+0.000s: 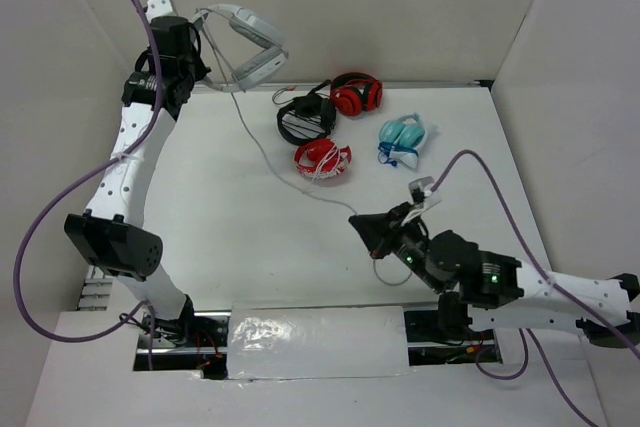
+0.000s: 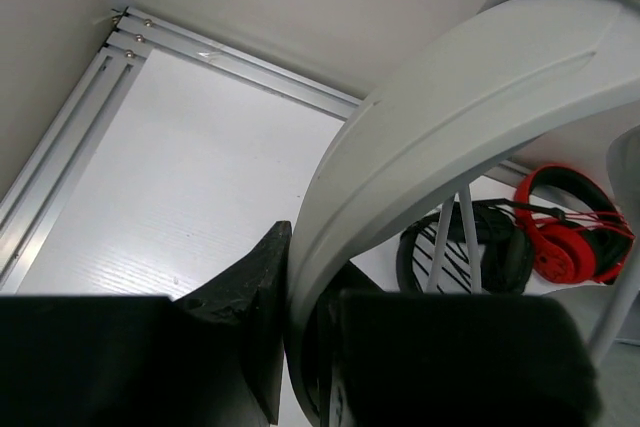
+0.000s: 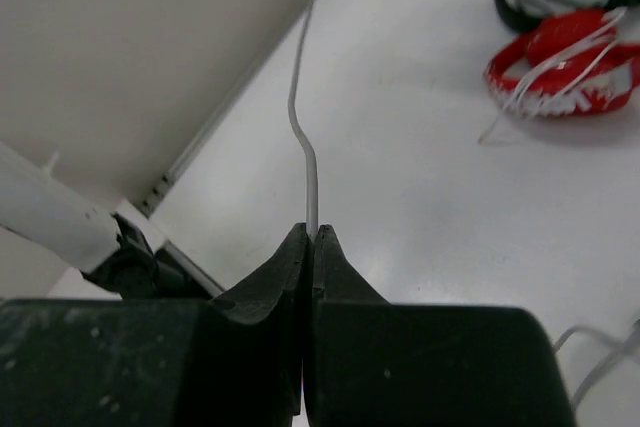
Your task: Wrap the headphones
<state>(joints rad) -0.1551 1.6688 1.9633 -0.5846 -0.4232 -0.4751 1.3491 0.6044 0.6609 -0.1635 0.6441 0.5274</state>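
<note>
Large light grey-white over-ear headphones (image 1: 245,47) with a wide padded headband are held above the far left corner of the white table (image 1: 230,227), close to the back wall. The left gripper (image 1: 200,49) grasps them by the headband. In the left wrist view the black fingers (image 2: 262,297) sit on either side of the grey band (image 2: 450,117), clamped against it.

A long thin grey cable (image 1: 262,152) leaves the headphones and runs diagonally towards the near right, ending at the right gripper (image 1: 358,221). That gripper is held well above the table, right of centre. In the right wrist view its jaws are clenched together on the cable (image 3: 311,172), which comes out from between the fingertips (image 3: 310,247) and curves away across the white surface.

Four other pairs lie at the far middle of the table, apart from both grippers:
- A black pair (image 1: 305,119) lies just beside a red and black pair (image 1: 357,95).
- A red pair bound in white cord (image 1: 322,157) lies just in front of the black pair, close to the grey cable.
- A light blue pair (image 1: 403,135) lies further right.

A white panel under crinkled clear film (image 1: 315,342) sits at the near edge between the arm bases
</note>
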